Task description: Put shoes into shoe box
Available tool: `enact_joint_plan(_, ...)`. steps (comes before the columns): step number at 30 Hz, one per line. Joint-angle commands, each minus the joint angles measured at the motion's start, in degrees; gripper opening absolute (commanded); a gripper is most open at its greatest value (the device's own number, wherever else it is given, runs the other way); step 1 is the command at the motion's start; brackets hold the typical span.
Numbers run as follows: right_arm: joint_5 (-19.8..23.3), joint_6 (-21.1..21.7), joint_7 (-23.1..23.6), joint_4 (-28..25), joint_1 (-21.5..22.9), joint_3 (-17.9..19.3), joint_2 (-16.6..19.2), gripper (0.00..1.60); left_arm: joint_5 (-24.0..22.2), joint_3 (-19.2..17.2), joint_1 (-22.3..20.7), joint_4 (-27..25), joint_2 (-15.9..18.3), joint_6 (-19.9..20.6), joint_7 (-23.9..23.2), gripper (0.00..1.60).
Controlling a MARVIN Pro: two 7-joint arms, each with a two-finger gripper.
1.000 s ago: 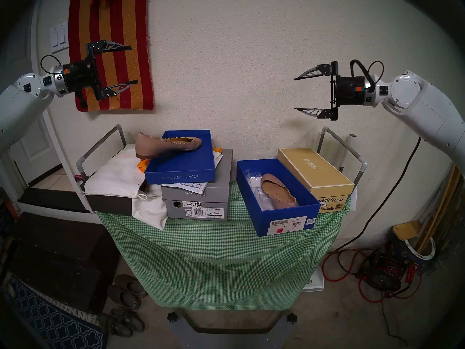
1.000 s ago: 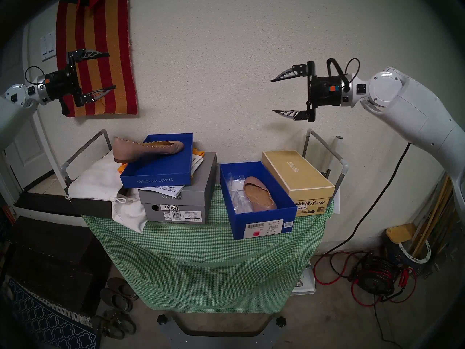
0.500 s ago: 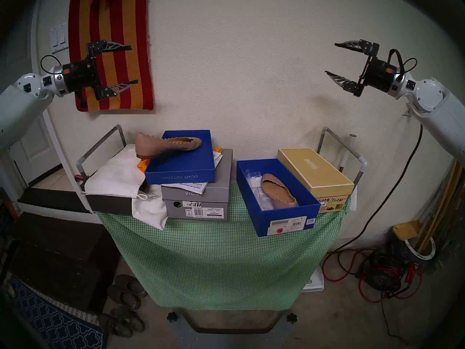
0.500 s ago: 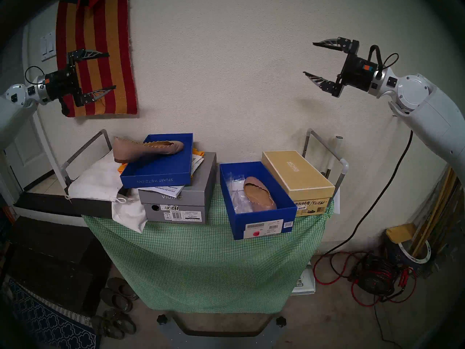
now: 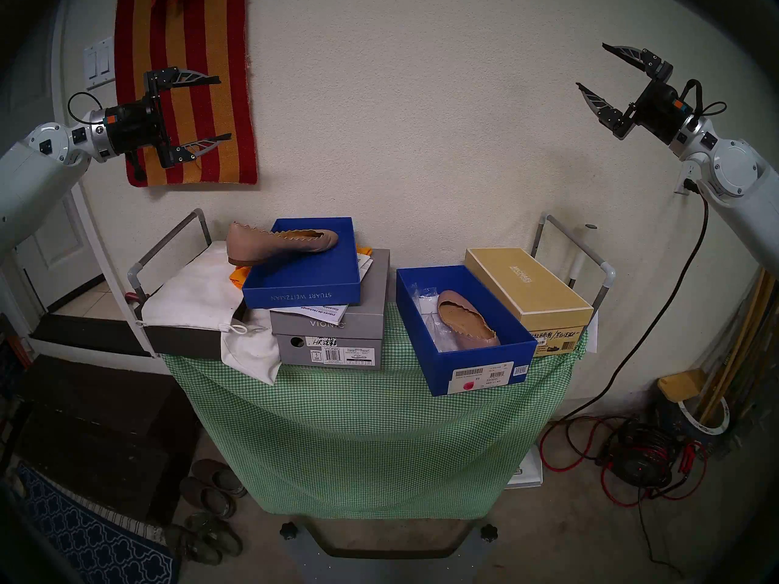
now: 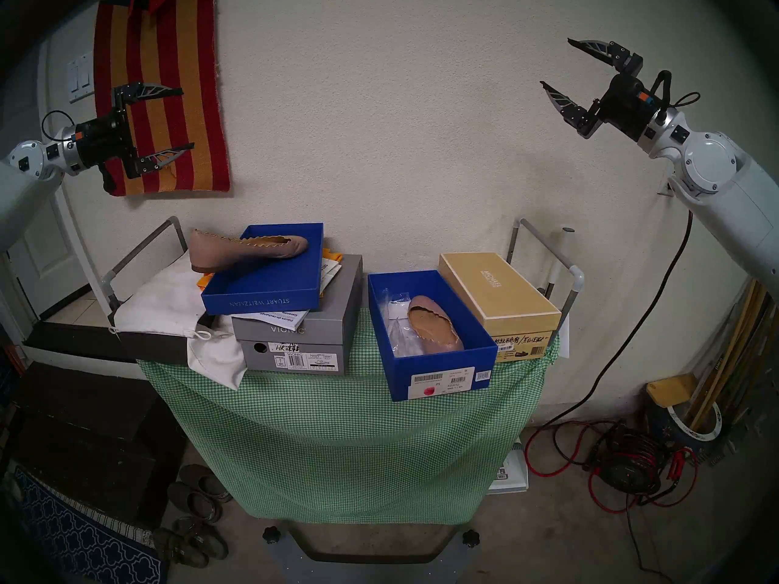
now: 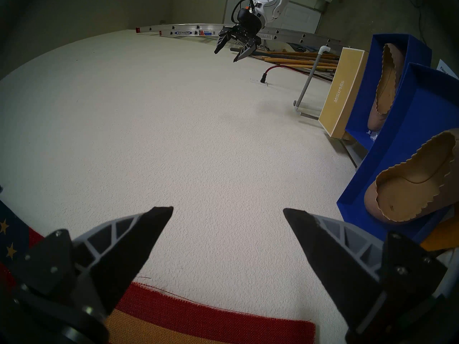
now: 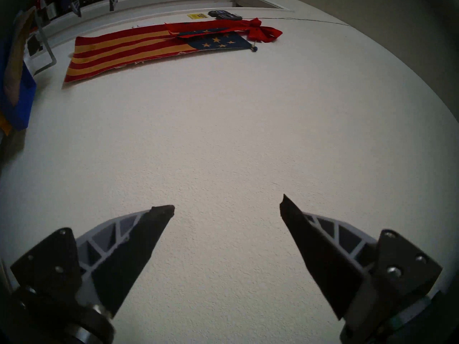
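One beige-pink ballet flat lies inside the deep royal-blue shoe box on the cart's right half. The other flat rests across the shallow blue "STUART WEITZMAN" lid, its heel overhanging the lid's left edge. In the left wrist view both flats show at the right. My left gripper is open and empty, high up by the wall to the left. My right gripper is open and empty, high at the right, facing the wall.
The lid sits on a gray VIONIC box. A tan MICHAEL box stands right of the blue box. A white dust bag lies on a dark box at the left. The cart has metal end rails and a green checked cloth.
My right gripper has risen and swung out to the right, away from above the blue box, tilting upward. The left arm, both shoes and the boxes have not moved.
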Motion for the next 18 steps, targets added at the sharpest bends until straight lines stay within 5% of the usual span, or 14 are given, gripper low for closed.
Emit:
enact_joint_plan(1, -1.31, 3.38, -7.29, -4.20, -2.25, 0.83, 2.89, 1.60, 0.16, -0.34, -0.78, 0.55, -0.10, 0.08, -0.56, 1.60)
enact_joint_plan(18, -5.89, 9.84, -22.63, -10.12, -4.94, 0.48, 4.61, 1.60, 4.48, -2.40, -9.18, -0.48, -4.10, 0.08, -5.41, 1.60)
